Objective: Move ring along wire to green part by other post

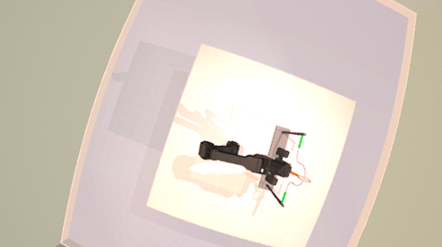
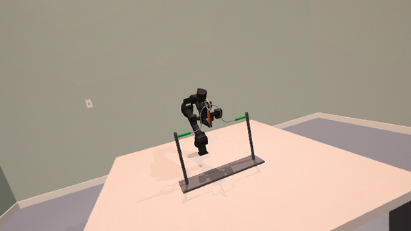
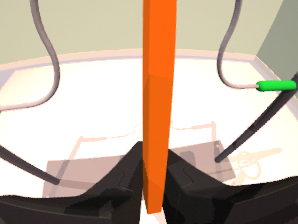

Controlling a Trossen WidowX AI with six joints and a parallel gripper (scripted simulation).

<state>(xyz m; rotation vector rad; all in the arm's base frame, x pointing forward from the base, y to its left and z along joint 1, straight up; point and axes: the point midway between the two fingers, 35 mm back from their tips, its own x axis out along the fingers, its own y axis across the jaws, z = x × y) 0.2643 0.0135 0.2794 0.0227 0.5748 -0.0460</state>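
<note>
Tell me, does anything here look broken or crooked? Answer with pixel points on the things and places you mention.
Nothing looks broken. The grey wire point(image 1: 305, 167) point(image 2: 228, 122) point(image 3: 55, 75) is curvy, but joins neatly to green ends point(image 1: 301, 141) point(image 2: 184, 135) point(image 3: 276, 86), and both posts point(image 1: 294, 133) point(image 2: 181, 157) point(image 3: 255, 122) stand firmly on their base point(image 1: 280, 134) point(image 2: 220, 175) point(image 3: 60, 170).

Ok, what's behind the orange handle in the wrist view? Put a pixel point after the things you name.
Either side of the orange handle point(image 1: 295, 174) point(image 2: 208, 116) point(image 3: 159, 95), the pale tabletop point(image 1: 256, 218) point(image 2: 275, 193) point(image 3: 105, 105) and part of the grey base plate point(image 1: 282, 130) point(image 2: 259, 161) point(image 3: 60, 170) show. Whatever lies directly behind the handle is covered.
</note>
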